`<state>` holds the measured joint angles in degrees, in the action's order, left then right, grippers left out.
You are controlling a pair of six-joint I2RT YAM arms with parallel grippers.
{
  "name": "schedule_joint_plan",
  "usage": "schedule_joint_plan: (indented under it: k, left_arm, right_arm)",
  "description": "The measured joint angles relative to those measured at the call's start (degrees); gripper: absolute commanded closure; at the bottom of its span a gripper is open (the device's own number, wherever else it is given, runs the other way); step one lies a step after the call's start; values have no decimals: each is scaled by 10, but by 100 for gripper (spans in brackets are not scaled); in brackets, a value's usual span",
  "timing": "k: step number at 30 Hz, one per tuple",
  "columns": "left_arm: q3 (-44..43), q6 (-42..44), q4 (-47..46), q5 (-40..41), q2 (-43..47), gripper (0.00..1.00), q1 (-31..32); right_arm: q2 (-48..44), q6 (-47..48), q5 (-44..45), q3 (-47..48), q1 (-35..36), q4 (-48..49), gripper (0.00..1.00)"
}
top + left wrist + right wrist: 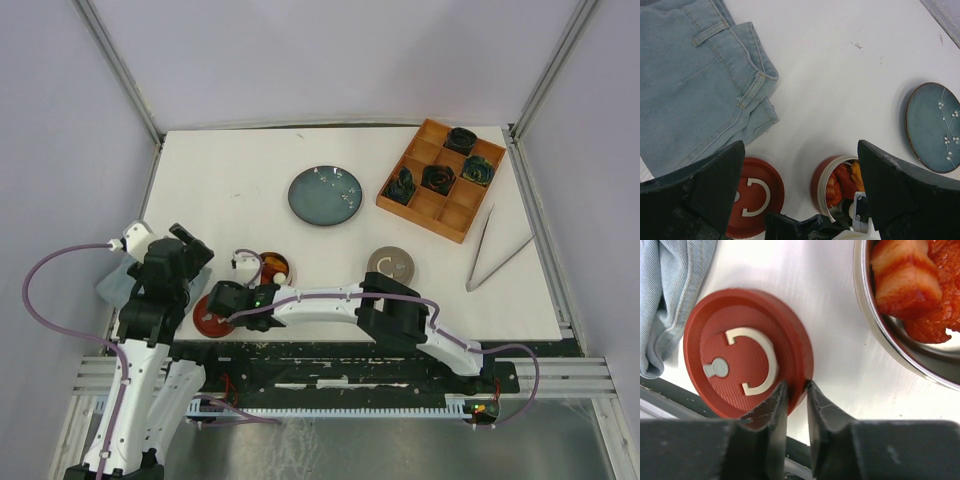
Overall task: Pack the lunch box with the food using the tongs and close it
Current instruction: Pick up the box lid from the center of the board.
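Two arms crowd the near-left corner of the white tabletop [250, 170] in the overhead view. The right gripper [222, 303] reaches across to a round red plastic lid with a white C-shaped handle [205, 322], which lies by the tabletop's front edge. Just beyond stands the round red lunch box with a steel lining [272, 265], with food inside. The long thin silver metal tongs [497, 255] lie well apart at the far right, with neither arm near them. The left gripper [190, 255] hangs close by, so the two arms could knock together on a lift.

The left wrist view shows the left fingers [710, 190] spread wide apart, holding nothing, above the lid and the lunch box. Folded pale blue denim cloth [695, 85] lies beside the lid and could snag it.

The right wrist view shows the right fingers [771, 412] close together, clamped on the lid's near rim, one inside and one outside. This narrow edge pinch is the main risk. The lid could pivot, hang tilted or slip out. It might then drop off the front edge, or catch the lunch box's rim and shove the orange-red bite-sized food pieces [907, 280].
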<state>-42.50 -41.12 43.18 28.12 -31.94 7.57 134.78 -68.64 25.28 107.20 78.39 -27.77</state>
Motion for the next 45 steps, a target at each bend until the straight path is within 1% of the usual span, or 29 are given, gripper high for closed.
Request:
schedule_joint_plan:
  k: [6,9,11,17,23,31,38,45]
  left_arm:
    - [0,0,0,0,-4,1,0]
    - [0,0,0,-2,-4,1,0]
    - [0,0,0,-3,-5,1,0]
    - [0,0,-1,-26,-16,1,0]
    - [7,0,-9,-54,-23,1,0]
    - [32,1,-43,-113,-42,1,0]
    - [48,5,-73,-196,-76,2,0]
    - [63,18,-95,-255,-109,2,0]
  right_arm:
    - [-4,22,-5,0,0,-5,83]
    - [-32,42,2,-40,-1,-8,95]
    - [-59,59,8,-77,-2,-13,100]
    - [-151,113,-13,-204,-19,14,100]
    - [-231,176,-60,-278,-59,24,100]
    - [-357,195,-97,-420,-119,30,100]
    - [-397,195,-115,-502,-155,50,100]
    - [-483,217,-111,-519,-188,45,100]
